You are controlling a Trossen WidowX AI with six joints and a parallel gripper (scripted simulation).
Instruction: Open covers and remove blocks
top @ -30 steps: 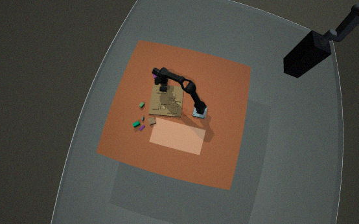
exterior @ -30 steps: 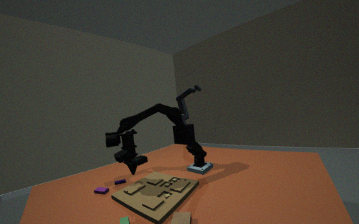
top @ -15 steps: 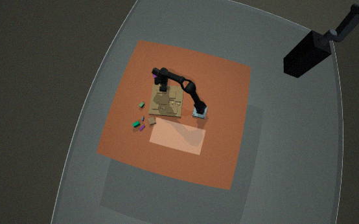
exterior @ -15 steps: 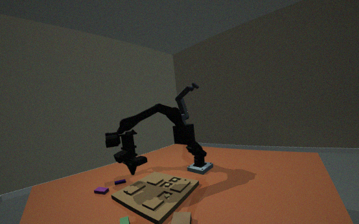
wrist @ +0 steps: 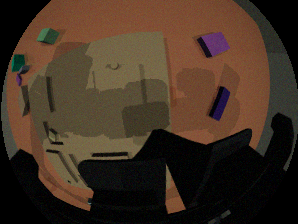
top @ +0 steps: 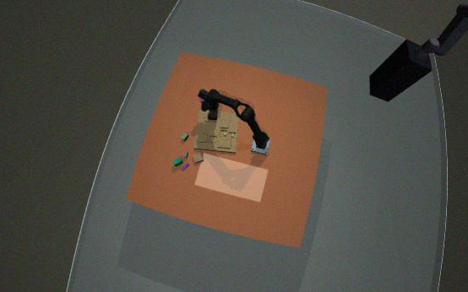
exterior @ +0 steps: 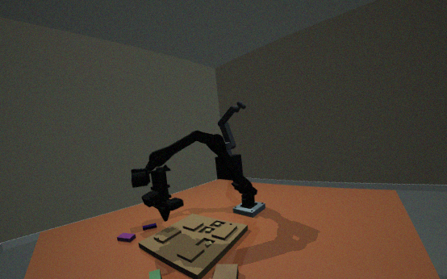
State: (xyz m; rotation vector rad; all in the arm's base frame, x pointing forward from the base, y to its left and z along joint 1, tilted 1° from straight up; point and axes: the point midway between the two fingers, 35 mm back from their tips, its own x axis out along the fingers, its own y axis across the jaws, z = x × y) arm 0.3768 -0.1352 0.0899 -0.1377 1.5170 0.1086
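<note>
The tan puzzle board lies flat, with raised covers such as the front one and the right one. Small openings with pale yellowish pieces show between covers; whether these are blocks is unclear. My gripper is shut and empty, above the board's far-left edge. A purple block and a dark blue block lie off the board. A green block, a teal block and a small purple block lie off another side.
A tan block lies just off the board's corner, with a small grey piece near it. The arm's base stands beside the board. A pale patch marks the orange mat.
</note>
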